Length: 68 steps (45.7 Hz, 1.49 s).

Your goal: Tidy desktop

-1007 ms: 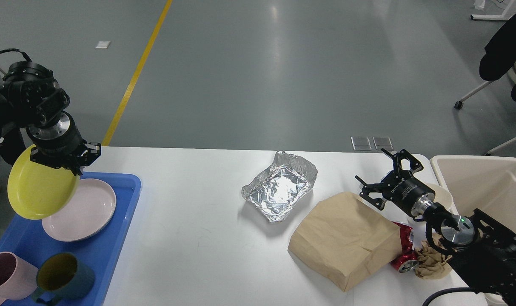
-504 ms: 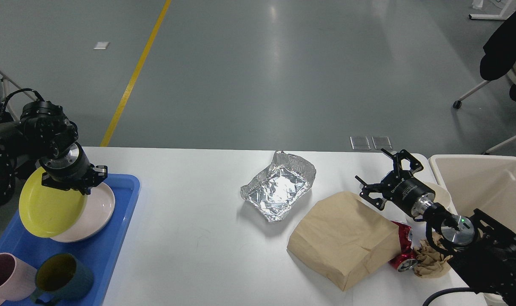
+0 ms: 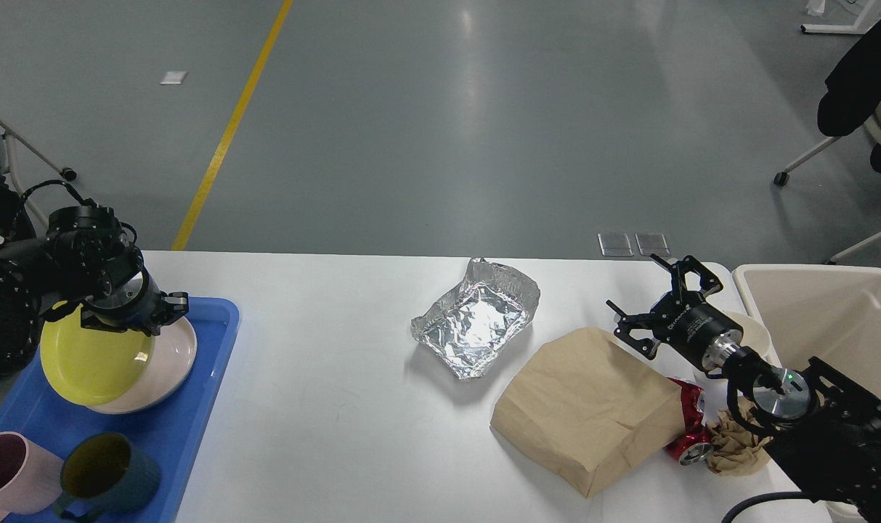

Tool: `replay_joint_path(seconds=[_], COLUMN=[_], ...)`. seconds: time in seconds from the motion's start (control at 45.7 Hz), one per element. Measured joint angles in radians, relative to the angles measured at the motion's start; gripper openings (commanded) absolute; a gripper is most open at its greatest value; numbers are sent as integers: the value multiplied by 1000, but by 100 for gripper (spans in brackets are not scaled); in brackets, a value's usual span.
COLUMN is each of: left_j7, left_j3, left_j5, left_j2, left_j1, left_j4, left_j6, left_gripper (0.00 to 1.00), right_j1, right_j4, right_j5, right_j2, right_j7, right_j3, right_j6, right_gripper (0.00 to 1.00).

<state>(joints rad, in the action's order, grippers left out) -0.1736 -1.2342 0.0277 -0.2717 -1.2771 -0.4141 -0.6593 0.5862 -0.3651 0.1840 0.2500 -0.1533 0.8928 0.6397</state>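
yellow plate (image 3: 91,363): held at its far rim by the left end effector (image 3: 136,314), it has come down over the last second from a steep tilt above the blue tray (image 3: 193,428) to lean, still tilted, over the pink plate (image 3: 175,370); whether the two plates fully touch, i cannot tell.
left end effector: fingers closed on the yellow plate's rim, low over the tray's far end; the release is not yet done.
right end effector (image 3: 665,305): fingers spread wide and empty, hanging just above the far edge of the brown paper bag (image 3: 589,407); it has not moved in this second.
tray contents: pink mug (image 3: 8,472) and dark teal mug (image 3: 110,472) stand at the near end.
surface: the white desktop (image 3: 324,407) runs the full width between tray and beige bin (image 3: 832,319), under everything.
rubbish left: crumpled foil tray (image 3: 476,319) at the middle; paper bag, red can (image 3: 691,436) and brown paper wad (image 3: 734,443) at the right, beside the bin.
meaning for the task: crockery looks nearly stacked; once the plate is let go, the rubbish is likely what is left.
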Motion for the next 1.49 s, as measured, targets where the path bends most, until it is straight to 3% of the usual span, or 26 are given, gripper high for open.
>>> replay_joint_path(seconds=[0.219, 0.394, 0.81, 0.942, 1.248, 1.358, 1.489], left_j7=[0, 2, 8, 8, 16, 8, 5], left_j3=[11, 11, 9, 10, 34, 60, 75], left_j5=[0, 0, 0, 1, 4, 4, 6], left_j2=[2, 1, -3, -3, -5, -5, -8], left_j1=[19, 21, 21, 20, 3, -8, -123], left_j4=[1, 1, 0, 0, 0, -10, -36], left_j6=[16, 18, 120, 126, 123, 96, -54], left_gripper=[1, 18, 29, 43, 95, 97, 97], right_j1=[0, 0, 1, 1, 1, 1, 1], right_j4=[0, 0, 0, 0, 0, 0, 0], right_j5=[0, 0, 0, 0, 0, 0, 0], right_j2=[0, 0, 0, 0, 0, 0, 0], right_j7=[0, 0, 0, 0, 0, 0, -1], right_j3=[0, 0, 0, 0, 0, 0, 0], right_j6=[0, 0, 0, 0, 0, 0, 0], right_gripper=[100, 100, 100, 100, 100, 100, 100])
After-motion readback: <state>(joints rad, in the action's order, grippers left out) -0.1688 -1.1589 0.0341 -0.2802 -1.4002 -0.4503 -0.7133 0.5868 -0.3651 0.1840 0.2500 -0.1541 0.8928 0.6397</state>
